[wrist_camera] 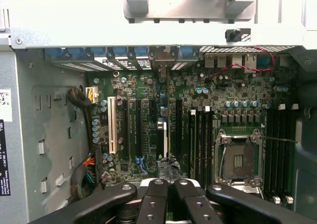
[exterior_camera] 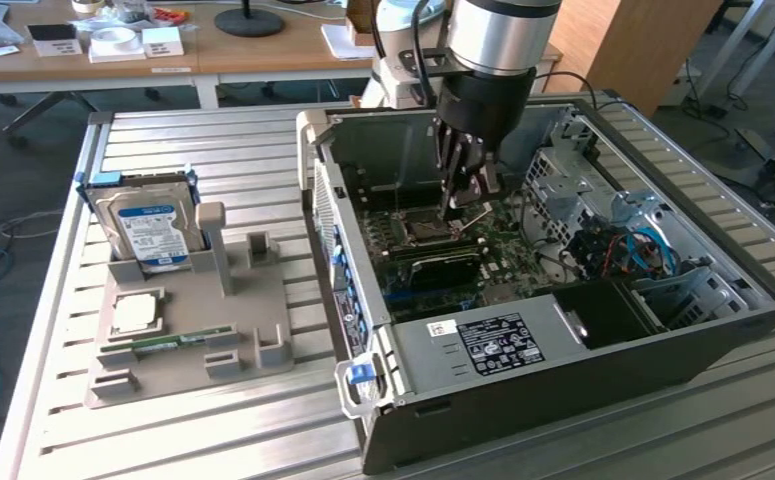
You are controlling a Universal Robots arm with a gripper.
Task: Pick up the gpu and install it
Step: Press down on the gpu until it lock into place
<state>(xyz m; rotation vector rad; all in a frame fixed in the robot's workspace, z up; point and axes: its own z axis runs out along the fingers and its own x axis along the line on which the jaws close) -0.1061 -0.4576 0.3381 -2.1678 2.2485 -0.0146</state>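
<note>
The gpu [exterior_camera: 430, 268] stands on edge across the green motherboard [exterior_camera: 507, 250] inside the open computer case [exterior_camera: 494, 345], its dark face toward the case's front. In the wrist view the gpu [wrist_camera: 164, 135] is a thin pale strip running between the long black slots, with its bracket end at the rear wall. My gripper [exterior_camera: 467, 203] hangs inside the case a little above the card, near the CPU socket [exterior_camera: 433, 231]. In the wrist view my gripper [wrist_camera: 169, 183] is shut, its black fingers [wrist_camera: 157, 194] pressed together directly over the card's near end, with nothing between them.
At the exterior view's left a grey holder [exterior_camera: 247, 300] carries a silver hard drive with a blue label [exterior_camera: 147, 225], a CPU chip [exterior_camera: 136, 312] and a green memory stick [exterior_camera: 174, 342]. Drive cages and blue cables [exterior_camera: 634, 245] crowd the case's right side. The case walls stand close around the arm.
</note>
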